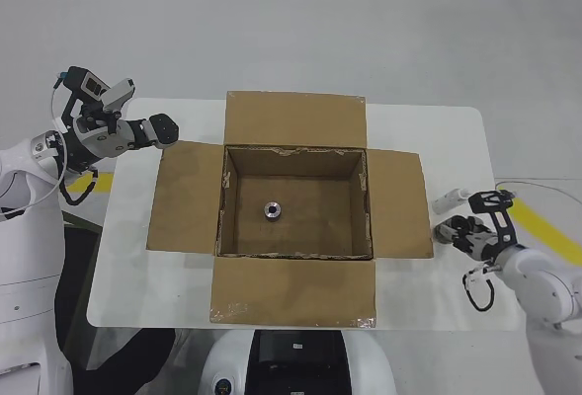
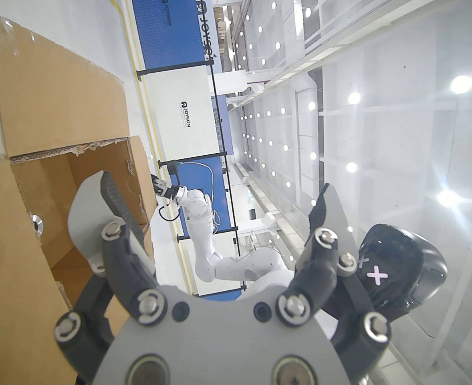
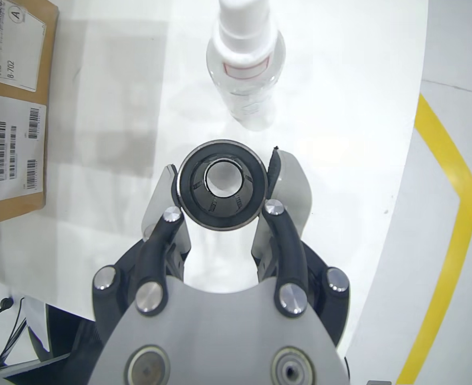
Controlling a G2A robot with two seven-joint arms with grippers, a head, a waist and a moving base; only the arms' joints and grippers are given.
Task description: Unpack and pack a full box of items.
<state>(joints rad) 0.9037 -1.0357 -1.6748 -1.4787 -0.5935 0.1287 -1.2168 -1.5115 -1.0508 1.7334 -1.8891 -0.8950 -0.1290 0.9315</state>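
An open cardboard box (image 1: 320, 225) sits at the centre of the white worktop (image 1: 439, 286) in the top view, its four flaps folded out flat. On the box floor, a little left of centre, we see one small metal ring (image 1: 273, 208) lying alone. The left wrist view catches the same ring (image 2: 37, 224) against the brown cardboard.

At the upper left of the top frame, the left tool (image 1: 162, 129) hangs over the worktop's corner, just off the box's left flap (image 1: 184, 197). Its own camera shows its fingers (image 2: 99, 198) spread wide apart, with nothing between them.

At the right edge of the top frame, just beyond the right flap (image 1: 399, 202), the right tool (image 1: 458, 232) is low over the worktop. From its wrist camera we see it clamped on a black ring (image 3: 220, 218), a hollow piece with a bright rim, one finger pressing each side. Whether that ring touches the worktop, we cannot tell.

Just beside it, a clear spray bottle (image 3: 245, 61) with a white cap stands upright on the worktop. In the top view the bottle (image 1: 449, 196) stands between the right flap and the worktop's edge, just above the right tool in the frame. Printed labels (image 3: 7, 37) show on the flap nearest the right tool.
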